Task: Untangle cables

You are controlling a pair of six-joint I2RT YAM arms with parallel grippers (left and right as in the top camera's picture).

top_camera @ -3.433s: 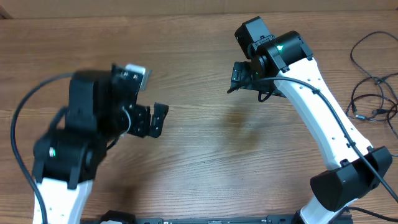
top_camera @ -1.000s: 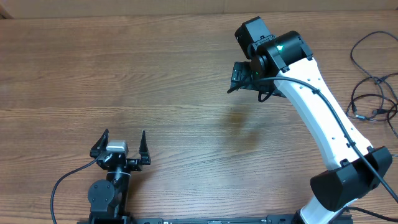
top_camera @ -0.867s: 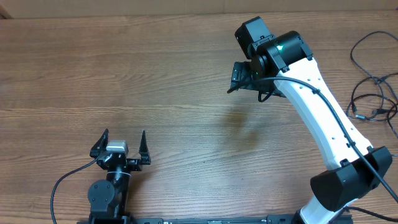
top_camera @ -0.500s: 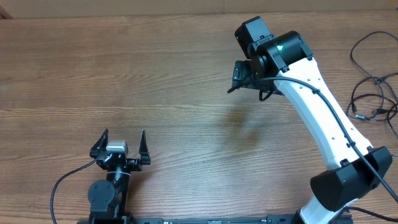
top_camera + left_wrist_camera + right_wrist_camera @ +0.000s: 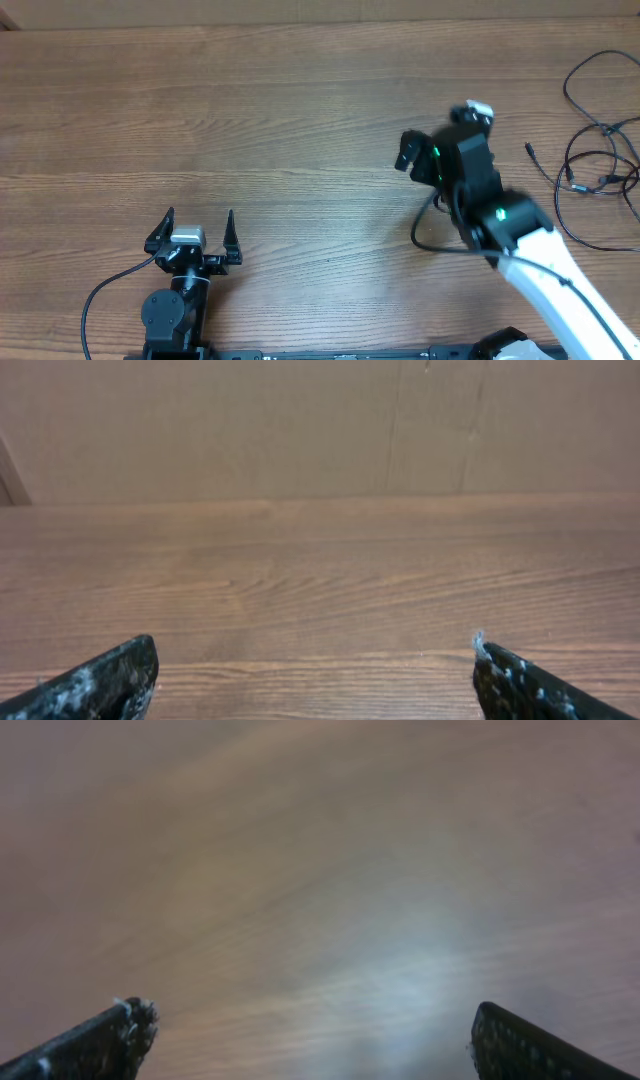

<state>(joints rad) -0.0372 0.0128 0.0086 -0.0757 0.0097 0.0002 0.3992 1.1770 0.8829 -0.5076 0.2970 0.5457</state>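
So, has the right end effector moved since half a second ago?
Yes. Overhead, the right end effector has dropped back toward the near edge of the table and slightly closer to the cables, which lie unmoved at right.

Thin black cables (image 5: 603, 128) on brown wood-grain table (image 5: 300, 120); plug ends (image 5: 568, 174) perhaps silvery.

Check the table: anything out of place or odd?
Nothing damaged. The cables sit at the table's far right edge, partly out of frame, clear of the open left gripper and right gripper. Right wrist view is blurred.
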